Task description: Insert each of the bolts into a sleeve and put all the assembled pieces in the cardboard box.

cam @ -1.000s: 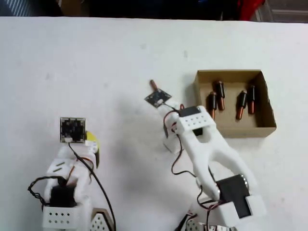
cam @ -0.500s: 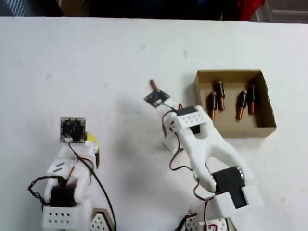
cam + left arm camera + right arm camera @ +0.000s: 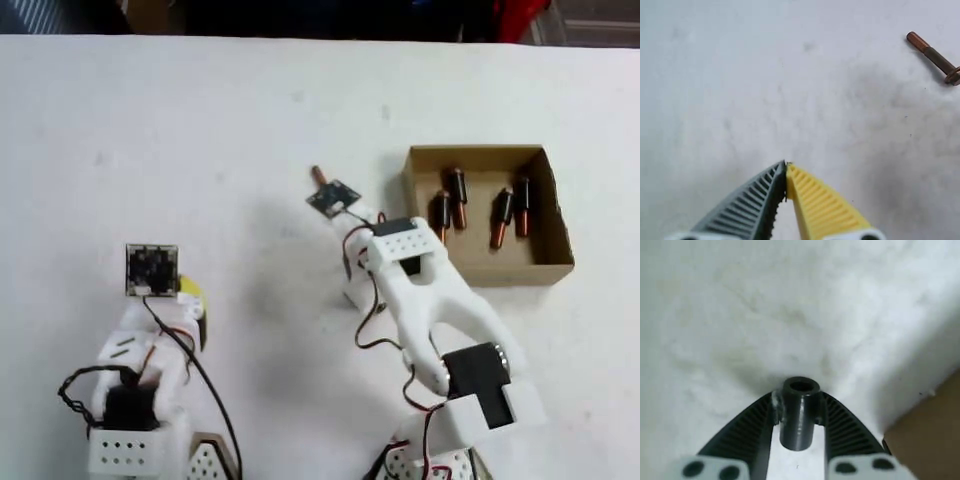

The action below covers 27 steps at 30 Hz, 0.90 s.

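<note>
My right gripper (image 3: 799, 401) is shut on a black sleeve (image 3: 799, 415), which it holds upright with the open bore facing outward, just above the white table. In the high view this arm's wrist (image 3: 335, 199) sits left of the cardboard box (image 3: 556, 262). One copper bolt (image 3: 318, 177) lies loose on the table just past that wrist, also seen as the bolt (image 3: 932, 55) from the left wrist. The box holds several assembled bolt-and-sleeve pieces (image 3: 458, 198). My left gripper (image 3: 786, 169) is shut on nothing, low at the near left of the table, its yellow finger (image 3: 191, 298) showing.
The box's brown wall (image 3: 925, 435) stands close beside the right gripper. White tabletop (image 3: 200, 130) stretches open to the far left and centre. Cables (image 3: 365, 325) hang along the right arm.
The right arm's wrist has shifted slightly toward the box, with the sleeve still held. The left arm and the bolt have stayed in place.
</note>
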{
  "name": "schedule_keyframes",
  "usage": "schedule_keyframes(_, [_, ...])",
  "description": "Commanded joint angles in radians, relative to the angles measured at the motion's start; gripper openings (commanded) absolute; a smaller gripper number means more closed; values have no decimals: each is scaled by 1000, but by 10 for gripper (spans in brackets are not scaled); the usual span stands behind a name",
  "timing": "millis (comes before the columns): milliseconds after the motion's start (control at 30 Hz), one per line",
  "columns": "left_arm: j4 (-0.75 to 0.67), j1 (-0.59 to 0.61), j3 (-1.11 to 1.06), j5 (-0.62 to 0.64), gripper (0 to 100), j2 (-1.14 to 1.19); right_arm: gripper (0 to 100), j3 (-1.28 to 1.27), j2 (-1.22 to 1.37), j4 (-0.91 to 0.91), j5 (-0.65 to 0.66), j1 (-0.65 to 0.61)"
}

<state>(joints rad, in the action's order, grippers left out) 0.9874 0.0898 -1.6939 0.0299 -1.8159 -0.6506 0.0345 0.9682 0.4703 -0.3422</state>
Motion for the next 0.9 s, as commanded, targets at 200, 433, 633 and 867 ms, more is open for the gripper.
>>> schedule_keyframes(200, [-2, 7, 0, -12, 23, -8, 16, 6, -303, 21, 3, -12])
schedule_keyframes(433, [0, 5, 0, -12, 23, -8, 16, 6, -630, 139, 3, -12])
schedule_keyframes(633, [-2, 4, 0, -12, 23, -8, 16, 5, -862, 242, 3, -12])
schedule_keyframes(867, [3, 7, 0, -100, 24, -8, 16, -123, -1066, 246, 3, -12])
